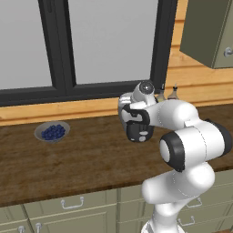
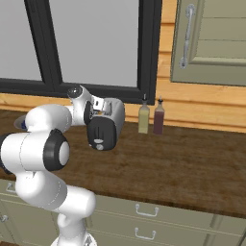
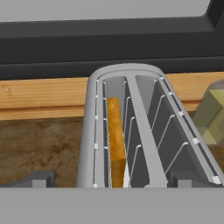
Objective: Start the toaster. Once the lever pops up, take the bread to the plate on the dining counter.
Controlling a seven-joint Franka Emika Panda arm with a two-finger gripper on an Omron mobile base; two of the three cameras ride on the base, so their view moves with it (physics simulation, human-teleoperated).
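Standing on edge in the toaster's point(image 3: 131, 131) left slot, the bread point(image 3: 115, 140) looks light, stiff, brittle. Best pinched by its upper crust edge; gripper point(image 3: 109, 183) fingertips spread apart, flanking the toaster.

the white arm rises from the base, bends at a dark elbow joint and reaches forward at about counter height, wrist turned so the hand points away from the base cameras. the gripper point(image 3: 109, 181) shows in the hand view as two small dark fingertips point(image 3: 41, 179) set wide apart at the bottom edge, with nothing between them.
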